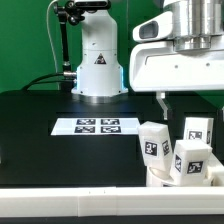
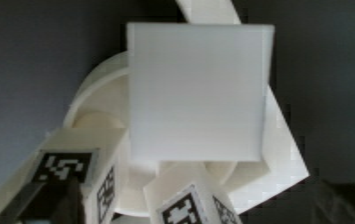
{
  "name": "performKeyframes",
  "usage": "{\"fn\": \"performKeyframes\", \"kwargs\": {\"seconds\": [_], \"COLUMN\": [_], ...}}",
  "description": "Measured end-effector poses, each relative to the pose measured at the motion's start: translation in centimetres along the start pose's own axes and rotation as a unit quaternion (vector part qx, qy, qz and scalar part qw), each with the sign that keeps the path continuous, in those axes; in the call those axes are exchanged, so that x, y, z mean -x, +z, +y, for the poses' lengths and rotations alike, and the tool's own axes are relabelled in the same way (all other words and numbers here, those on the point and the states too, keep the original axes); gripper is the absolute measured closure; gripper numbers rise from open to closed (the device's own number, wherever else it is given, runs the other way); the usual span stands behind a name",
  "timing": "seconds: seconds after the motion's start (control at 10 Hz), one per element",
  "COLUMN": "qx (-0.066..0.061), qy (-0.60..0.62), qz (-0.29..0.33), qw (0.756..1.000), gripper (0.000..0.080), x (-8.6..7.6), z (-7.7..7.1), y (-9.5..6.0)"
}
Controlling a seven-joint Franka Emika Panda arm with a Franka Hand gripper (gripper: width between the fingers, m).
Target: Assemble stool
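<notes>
Stool (image 1: pixel 172 165) of white plastic, made up of three small blocky legs (image 1: pixel 153 146) with black-and-white square tags and a short round ring-like seat (image 1: pixel 165 182), sits bunched on the black table (image 1: pixel 35 140), off to the exterior view's right of the thin flat white marker board (image 1: pixel 97 126) and nearer the camera than that board; the three legs stand upright with their tags facing the camera, one close to the marker board's near corner, a second (image 1: pixel 190 160) further from the board, a third (image 1: pixel 197 129) behind that one, with the seat's pale curved edge showing low beneath them; the robot's bulky white two-finger gripper (image 1: pixel 175 100) hangs over this cluster, higher than the marker board and to the exterior view's right of it, with one pale finger (image 1: pixel 162 103) reaching down above the leg closest to the board, its tip seemingly clear of the leg's top; the second finger is hidden, so whether the claw is spread or closed cannot be told; the arm's white pedestal base (image 1: pixel 97 65) rises on the far side of the marker board; in the wrist view a plain white rectangular block (image 2: pixel 199 90) fills the middle, close to the lens, with the seat's rounded rim (image 2: pixel 96 95) curving behind it and two tagged faces (image 2: pixel 64 166) just beside it, and whether the block is gripped cannot be made out
</notes>
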State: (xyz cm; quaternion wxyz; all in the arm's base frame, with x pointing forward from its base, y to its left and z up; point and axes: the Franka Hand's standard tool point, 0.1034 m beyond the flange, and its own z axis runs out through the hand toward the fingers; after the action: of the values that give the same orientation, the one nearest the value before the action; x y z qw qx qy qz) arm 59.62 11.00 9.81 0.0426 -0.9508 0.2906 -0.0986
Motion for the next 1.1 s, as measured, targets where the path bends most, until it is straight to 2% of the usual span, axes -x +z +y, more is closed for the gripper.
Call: {"fn": "performKeyframes", "kwargs": {"seconds": [0.5, 0.7, 1.1], "qx": [0.003, 0.003, 0.003], "qy": [0.005, 0.006, 0.006], "qz": [0.004, 0.005, 0.005], "qw": [1.0, 1.0, 1.0], "gripper": [0.0162, 0.0468, 0.0468], "x": [0.77, 0.7, 0.68], "z": [0.01, 0.05, 0.07], "y": [0.77, 0.77, 0.77]}}
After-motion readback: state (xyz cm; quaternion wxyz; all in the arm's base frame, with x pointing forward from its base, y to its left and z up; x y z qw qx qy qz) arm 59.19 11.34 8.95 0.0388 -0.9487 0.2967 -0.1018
